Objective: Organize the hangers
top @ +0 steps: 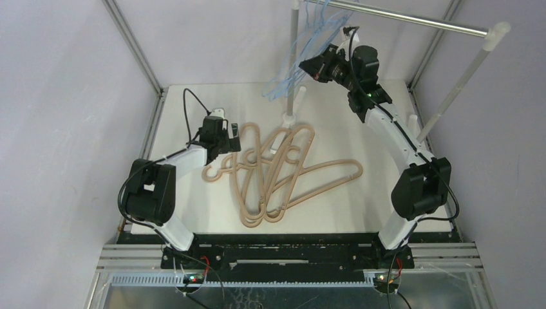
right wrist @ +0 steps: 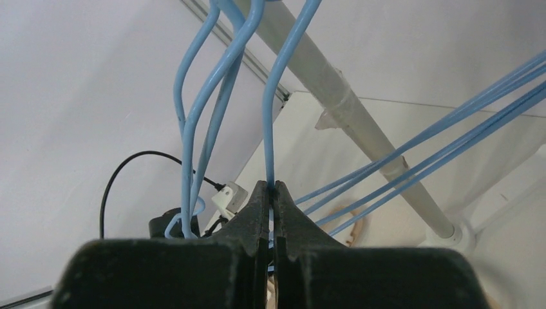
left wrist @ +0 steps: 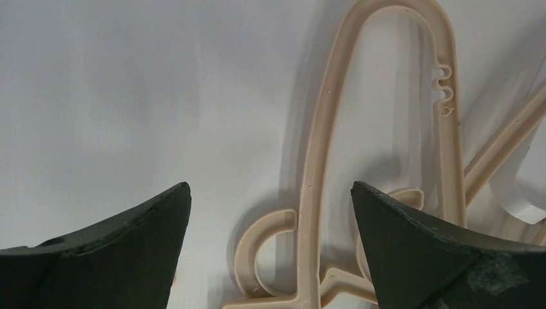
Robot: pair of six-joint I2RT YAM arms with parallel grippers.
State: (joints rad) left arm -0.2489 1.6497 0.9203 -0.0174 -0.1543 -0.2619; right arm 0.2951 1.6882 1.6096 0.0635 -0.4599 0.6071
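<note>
Several tan hangers lie in a tangled pile on the white table. Several light-blue wire hangers hang from the silver rail at the back. My right gripper is raised by the rail and shut on the neck of one blue hanger; three other blue hooks hang just left of it. My left gripper is open, low over the table at the pile's left edge. In the left wrist view a tan hanger's hook and arm lie between the fingertips.
The rail stands on white posts, one with its foot at the back of the pile, another at the right. Grey walls and a metal frame close in the table. A black cable runs by the left arm.
</note>
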